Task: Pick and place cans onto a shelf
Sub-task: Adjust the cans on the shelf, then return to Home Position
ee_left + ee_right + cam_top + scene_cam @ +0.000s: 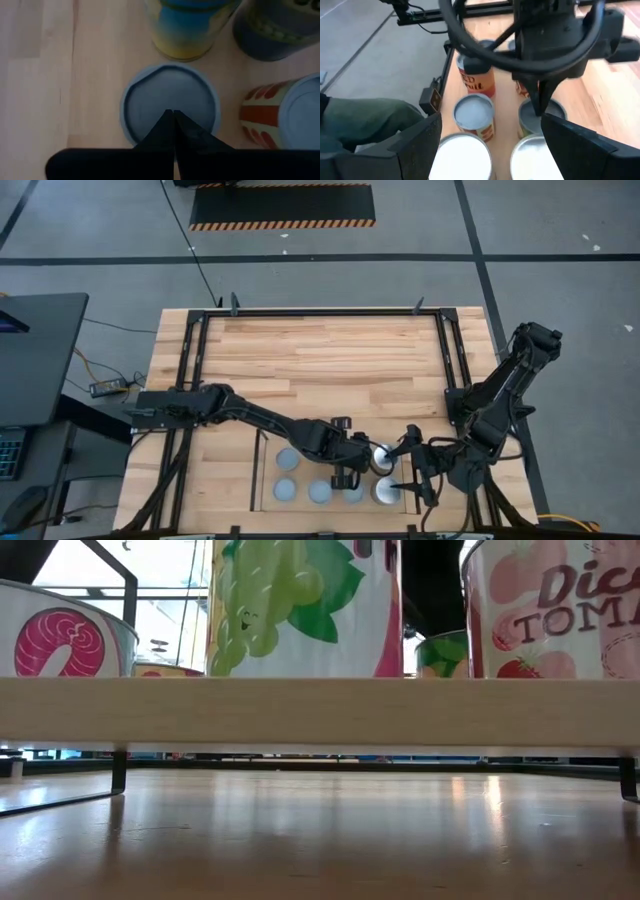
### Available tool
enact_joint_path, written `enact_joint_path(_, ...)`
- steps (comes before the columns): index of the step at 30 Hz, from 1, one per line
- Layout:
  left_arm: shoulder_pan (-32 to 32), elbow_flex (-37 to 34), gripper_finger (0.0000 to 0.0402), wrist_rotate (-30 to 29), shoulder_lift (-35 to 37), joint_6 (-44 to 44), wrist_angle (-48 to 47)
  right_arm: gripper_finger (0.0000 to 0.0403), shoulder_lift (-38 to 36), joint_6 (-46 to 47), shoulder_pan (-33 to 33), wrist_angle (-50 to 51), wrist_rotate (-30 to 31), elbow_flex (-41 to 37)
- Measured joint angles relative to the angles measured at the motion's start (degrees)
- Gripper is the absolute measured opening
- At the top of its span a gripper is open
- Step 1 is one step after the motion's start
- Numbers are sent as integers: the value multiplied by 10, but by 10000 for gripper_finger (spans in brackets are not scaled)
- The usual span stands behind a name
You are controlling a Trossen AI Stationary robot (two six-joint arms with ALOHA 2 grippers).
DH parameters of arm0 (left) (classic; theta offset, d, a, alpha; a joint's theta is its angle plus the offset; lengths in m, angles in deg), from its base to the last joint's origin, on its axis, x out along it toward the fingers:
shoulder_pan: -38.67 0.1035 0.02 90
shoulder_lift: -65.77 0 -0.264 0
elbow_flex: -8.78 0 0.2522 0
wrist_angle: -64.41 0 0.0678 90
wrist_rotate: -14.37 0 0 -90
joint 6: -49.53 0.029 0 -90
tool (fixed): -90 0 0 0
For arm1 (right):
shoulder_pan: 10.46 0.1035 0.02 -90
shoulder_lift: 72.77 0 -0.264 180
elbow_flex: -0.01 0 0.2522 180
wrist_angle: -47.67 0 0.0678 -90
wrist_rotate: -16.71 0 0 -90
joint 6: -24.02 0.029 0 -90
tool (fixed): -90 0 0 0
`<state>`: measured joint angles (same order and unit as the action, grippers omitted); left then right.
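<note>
Several cans stand in the light-wood shelf (262, 480) at the table's near edge. Two bright white tops (460, 155) (535, 157) are at its right end. The low view shows labelled cans, one with grapes (300, 610), on the shelf board (320, 710). My left gripper (173, 114) is shut and points down over the middle of a grey-topped can (170, 100). It also shows in the high view (355, 470) and the right wrist view (539, 107). My right gripper (495, 150) is open, just right of the shelf (402, 468), its fingers (410, 145) reaching over the two white-topped cans. My left gripper's shut fingertips (538, 111) come from above, pointing down, at the middle of the can's top (547, 116). The can stands upright in the shelf. I cannot tell whether the tips touch the lid or stand just above it.
Cans stand close around the grey-topped one: a yellow and blue can (190, 30), a dark can (280, 25) and a red and white can (270, 120). The large black frame (320, 315) surrounds bare wood farther back. Something green (360, 120) lies beyond the table's near edge.
</note>
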<state>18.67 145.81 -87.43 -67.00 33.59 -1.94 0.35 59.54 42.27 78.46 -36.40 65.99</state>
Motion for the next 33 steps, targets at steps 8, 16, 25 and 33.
enact_joint_path(8,6,0,2,-9,0,1,-10,348,0,5,0,-17,-5,-10)
enact_joint_path(16,6,0,2,-10,0,2,-19,348,0,4,0,-20,-5,-10)
enact_joint_path(25,6,14,2,8,0,10,-35,348,0,3,0,-20,-5,-10)
enact_joint_path(33,-13,70,2,16,9,0,-46,348,0,3,0,-20,-5,-10)
